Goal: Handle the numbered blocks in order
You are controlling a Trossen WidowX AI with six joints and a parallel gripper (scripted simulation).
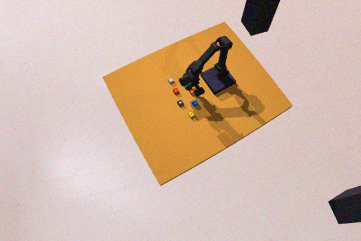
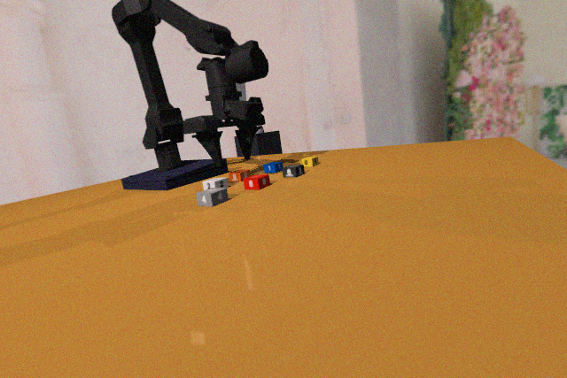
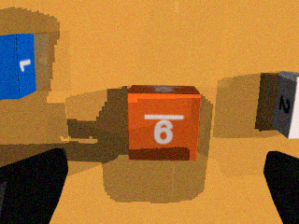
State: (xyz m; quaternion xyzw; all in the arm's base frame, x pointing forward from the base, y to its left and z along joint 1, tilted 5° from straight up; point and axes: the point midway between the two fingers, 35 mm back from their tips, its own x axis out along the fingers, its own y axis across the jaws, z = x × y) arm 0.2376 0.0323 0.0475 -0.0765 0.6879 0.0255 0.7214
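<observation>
With its fingers spread wide and holding nothing, the gripper (image 1: 193, 88) (image 2: 234, 163) (image 3: 168, 163) hovers above the orange block (image 1: 192, 91) (image 2: 238, 175) (image 3: 163, 126) (a barred digit shows on it).

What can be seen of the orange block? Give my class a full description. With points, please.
The orange block (image 1: 191, 91) (image 2: 239, 175) (image 3: 163, 126) is box-shaped, smooth and plastic-looking. Its pale digit appears as a 6 with a bar above in the wrist view, probably an underlined 9 upside down; another face bears a blurred mark. Partly shadowed, it rests flat on the table (image 1: 140, 101) (image 2: 320, 273) (image 3: 187, 37). The open pincer (image 1: 193, 89) (image 2: 234, 163) (image 3: 168, 163) doesn't appear to touch it.
</observation>
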